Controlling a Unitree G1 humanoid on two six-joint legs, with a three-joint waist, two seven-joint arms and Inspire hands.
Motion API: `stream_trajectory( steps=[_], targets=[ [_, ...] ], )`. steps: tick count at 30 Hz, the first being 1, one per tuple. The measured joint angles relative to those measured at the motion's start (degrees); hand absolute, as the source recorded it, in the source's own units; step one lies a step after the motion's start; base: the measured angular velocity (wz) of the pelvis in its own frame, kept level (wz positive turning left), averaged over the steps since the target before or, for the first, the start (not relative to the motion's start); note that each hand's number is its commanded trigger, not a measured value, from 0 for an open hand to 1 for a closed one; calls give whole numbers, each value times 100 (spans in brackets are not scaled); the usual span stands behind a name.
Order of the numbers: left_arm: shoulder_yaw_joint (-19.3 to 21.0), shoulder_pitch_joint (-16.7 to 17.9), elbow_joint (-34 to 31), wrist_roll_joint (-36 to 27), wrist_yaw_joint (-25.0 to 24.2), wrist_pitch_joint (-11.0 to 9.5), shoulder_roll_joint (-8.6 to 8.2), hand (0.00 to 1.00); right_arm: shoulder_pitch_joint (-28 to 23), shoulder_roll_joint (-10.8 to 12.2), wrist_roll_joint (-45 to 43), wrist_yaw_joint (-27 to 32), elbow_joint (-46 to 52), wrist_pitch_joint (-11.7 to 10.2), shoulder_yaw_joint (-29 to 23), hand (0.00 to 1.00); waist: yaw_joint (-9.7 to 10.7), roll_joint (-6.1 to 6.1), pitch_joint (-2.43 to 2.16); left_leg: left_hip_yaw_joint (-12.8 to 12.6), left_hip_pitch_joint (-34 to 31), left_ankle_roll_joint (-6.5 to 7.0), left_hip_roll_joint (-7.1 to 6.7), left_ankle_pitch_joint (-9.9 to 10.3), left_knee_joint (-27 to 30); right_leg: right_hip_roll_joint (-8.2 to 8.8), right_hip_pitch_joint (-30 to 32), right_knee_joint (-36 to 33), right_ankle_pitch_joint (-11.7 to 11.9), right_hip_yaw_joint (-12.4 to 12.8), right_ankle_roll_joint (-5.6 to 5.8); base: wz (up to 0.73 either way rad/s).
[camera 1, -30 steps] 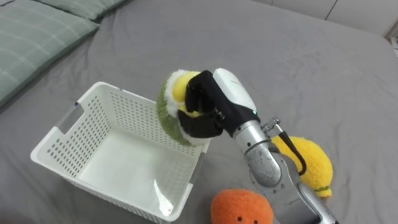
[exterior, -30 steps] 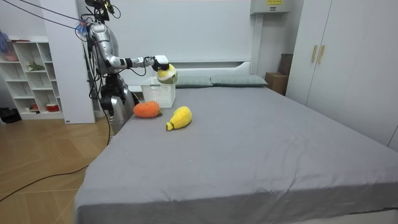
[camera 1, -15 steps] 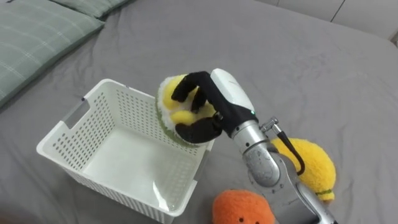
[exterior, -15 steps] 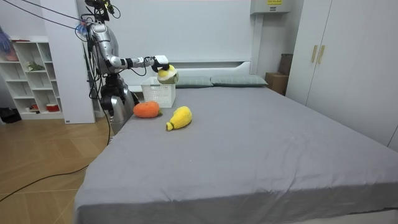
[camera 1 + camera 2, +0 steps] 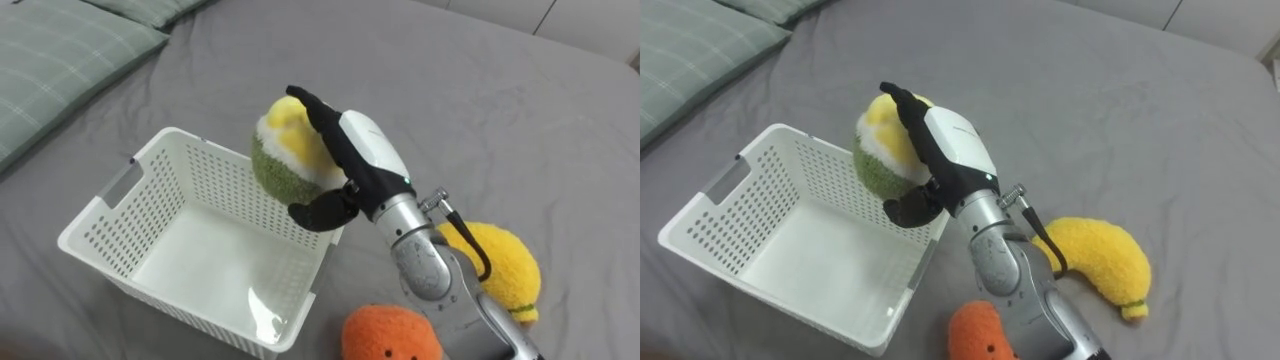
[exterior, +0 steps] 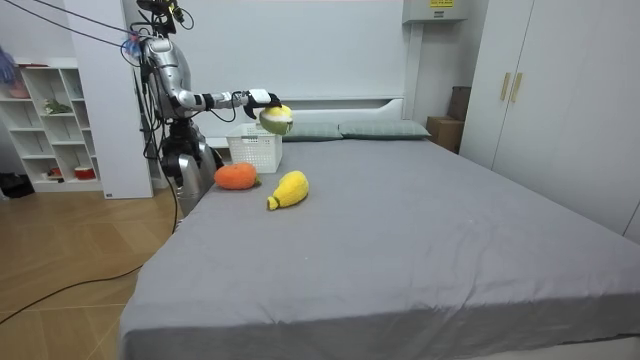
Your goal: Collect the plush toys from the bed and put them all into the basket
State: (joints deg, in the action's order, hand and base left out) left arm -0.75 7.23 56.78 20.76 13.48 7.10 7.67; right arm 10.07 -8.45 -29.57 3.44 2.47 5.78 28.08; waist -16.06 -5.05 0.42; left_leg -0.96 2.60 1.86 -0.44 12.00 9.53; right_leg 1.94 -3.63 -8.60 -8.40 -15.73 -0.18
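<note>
At centre frame the right hand (image 5: 362, 158) spread straight fingers, thumb beneath a fuzzy round green-and-yellow plush toy (image 5: 283, 152) above the perforated white plastic basket (image 5: 120, 215), at its right rim. A round orange plush (image 5: 392, 336) and a curved yellow plush (image 5: 500, 262) lay lower right on the grey sheet (image 5: 480, 110).

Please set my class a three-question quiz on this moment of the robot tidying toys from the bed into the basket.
1. True or false: the basket holds no toy yet.
2. Where is the green-and-yellow toy? A: lying on the bed. B: against the right hand, above the basket's rim. C: on the basket's floor.
3. Fill in: ___ toys lie on the bed near the basket.

Key: 1 true; 2 B; 3 two, the orange toy and the yellow toy.
</note>
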Motion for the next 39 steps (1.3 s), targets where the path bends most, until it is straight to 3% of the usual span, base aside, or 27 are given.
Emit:
stream_trajectory(
  steps=[10, 39],
  targets=[
    [49, 0, -1, 9, -22, -11, -2, 0, 0, -18, -3, 0, 1, 0, -11, 0, 9, 46, 31, 14, -2, 0, 0, 0, -2, 0, -1, 2, 0, -3, 0, 0],
    [-52, -3, 11, 12, -60, -66, 26, 0, 0, 149, 153, -380, 122, -80, 54, 0, -21, 10, -5, 16, -22, -1, -4, -1, 5, 5, 28, -1, 0, -12, 0, 0]
  ],
)
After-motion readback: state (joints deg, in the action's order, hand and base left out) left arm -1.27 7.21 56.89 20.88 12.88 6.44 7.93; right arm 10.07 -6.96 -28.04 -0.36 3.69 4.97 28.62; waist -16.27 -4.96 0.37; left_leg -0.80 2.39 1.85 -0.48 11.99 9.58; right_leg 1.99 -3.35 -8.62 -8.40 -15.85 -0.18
